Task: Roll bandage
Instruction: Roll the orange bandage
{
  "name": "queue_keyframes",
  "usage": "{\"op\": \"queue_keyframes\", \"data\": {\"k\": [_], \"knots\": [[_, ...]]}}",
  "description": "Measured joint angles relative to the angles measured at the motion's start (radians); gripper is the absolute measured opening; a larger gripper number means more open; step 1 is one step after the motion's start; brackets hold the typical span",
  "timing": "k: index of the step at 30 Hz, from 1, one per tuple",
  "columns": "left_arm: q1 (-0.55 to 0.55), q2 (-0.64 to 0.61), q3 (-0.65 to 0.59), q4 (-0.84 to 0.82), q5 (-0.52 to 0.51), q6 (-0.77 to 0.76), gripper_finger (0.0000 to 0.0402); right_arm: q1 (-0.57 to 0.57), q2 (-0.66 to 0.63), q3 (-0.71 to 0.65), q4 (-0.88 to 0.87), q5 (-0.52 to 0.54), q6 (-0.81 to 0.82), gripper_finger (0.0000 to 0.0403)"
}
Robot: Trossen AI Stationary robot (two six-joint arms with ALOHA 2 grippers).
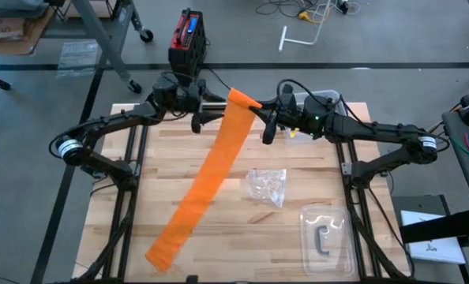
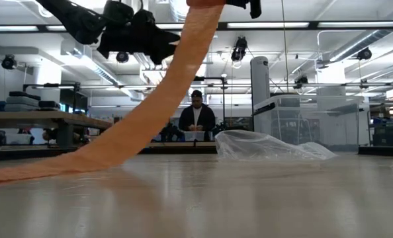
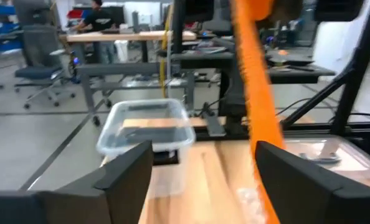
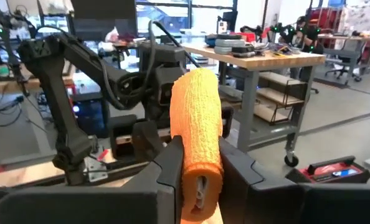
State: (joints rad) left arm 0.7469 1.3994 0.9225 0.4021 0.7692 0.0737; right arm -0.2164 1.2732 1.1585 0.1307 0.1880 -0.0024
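The desk (image 1: 219,158) is a pale wooden top with both arms meeting over its far edge, and the bandage (image 1: 211,177) dominates it: a long orange strip whose long axis runs diagonally, its loose end lying flat near the desk's front left corner and its upper end lifted off the wood to the back middle. That raised end is clamped in the right tool (image 1: 260,110), whose fingers press together on a small rolled-up start of the strip; the right wrist view shows the orange fabric (image 4: 197,134) standing up between them. The left tool (image 1: 196,118) hangs just beside the strip's top, on the bandage's left, its fingers (image 3: 126,168) spread apart with nothing between them; from its own camera the band (image 3: 256,93) passes close in front, by the inner edge of one finger. So the hanging strip lies between the two tools, nearest the right one. A crumpled clear wrapper (image 1: 268,187) and a clear plastic tray (image 1: 327,235) lie apart to the right.
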Motion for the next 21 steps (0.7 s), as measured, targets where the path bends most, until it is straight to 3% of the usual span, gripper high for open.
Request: {"op": "queue_keyframes", "data": {"k": [10,21], "knots": [[0.016,0.0,-0.011,-0.001,0.063,-0.005,0.0311,0.0,0.053,0.0,-0.009,0.05,-0.096,0.0055],[0.015,-0.021,-0.074,-0.042,0.078,0.045,0.0285,0.036,0.065,-0.013,-0.097,0.066,-0.321,0.0059]]}}
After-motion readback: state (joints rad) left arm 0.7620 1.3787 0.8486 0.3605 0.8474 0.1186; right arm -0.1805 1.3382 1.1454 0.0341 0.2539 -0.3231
